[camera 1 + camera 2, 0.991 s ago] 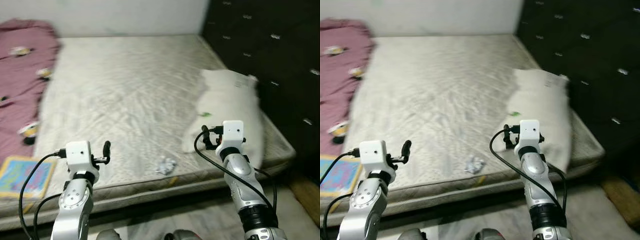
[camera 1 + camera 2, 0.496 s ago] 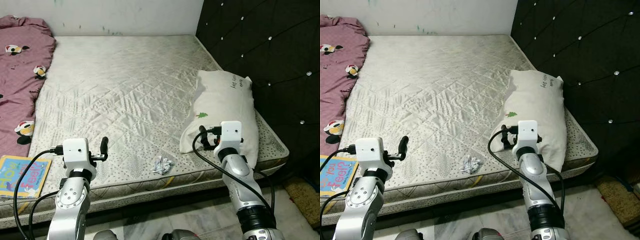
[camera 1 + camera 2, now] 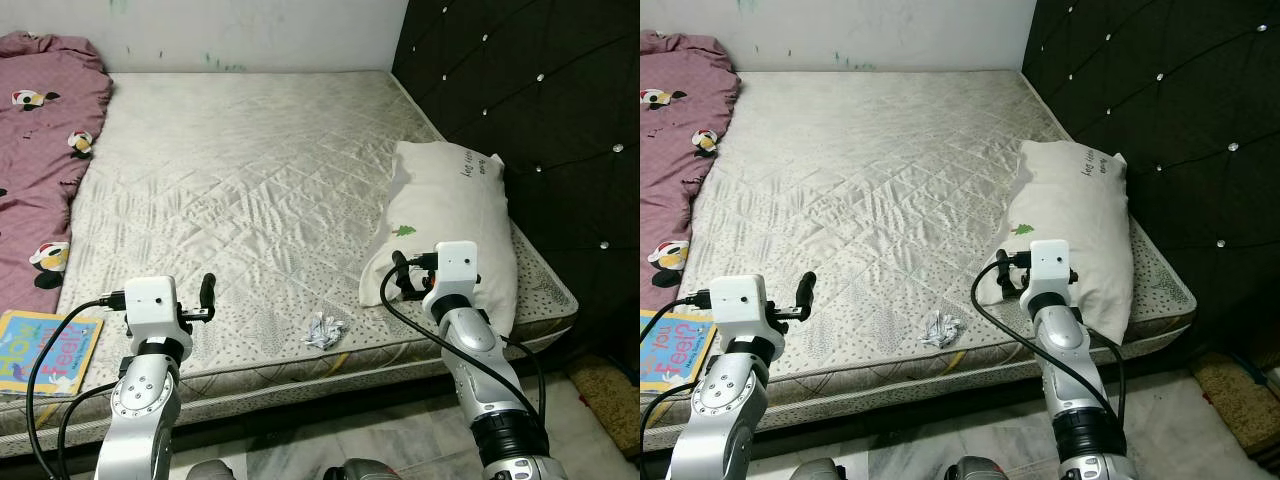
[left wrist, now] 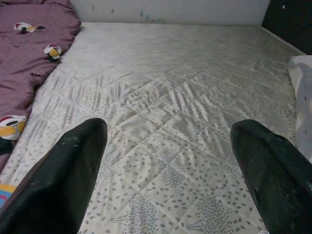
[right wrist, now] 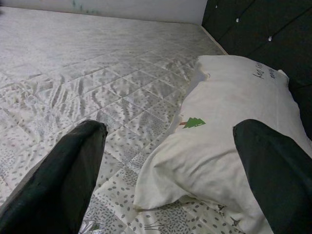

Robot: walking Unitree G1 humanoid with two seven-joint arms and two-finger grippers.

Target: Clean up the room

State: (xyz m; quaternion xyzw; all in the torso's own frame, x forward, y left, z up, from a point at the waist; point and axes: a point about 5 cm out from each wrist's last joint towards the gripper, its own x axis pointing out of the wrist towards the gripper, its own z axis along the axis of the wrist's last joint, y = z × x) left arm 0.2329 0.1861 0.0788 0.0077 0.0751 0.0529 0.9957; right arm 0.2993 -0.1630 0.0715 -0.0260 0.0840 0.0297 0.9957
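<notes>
The blur clears — the view now sits steady over the mattress. The right gripper edges slightly toward the robot's left, away from the pillow.

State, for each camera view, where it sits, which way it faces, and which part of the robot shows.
Left eye view: head, facing down at the quilted white mattress; both silver arms show.
Right eye view: same head, same scene, shifted slightly.
Left wrist view: left claw, open, facing across the mattress toward the far wall, the maroon patterned blanket at left.
Right wrist view: right claw, open, facing the white tree-print pillow.
Shared: the pillow appears in the right wrist and eye views.
</notes>
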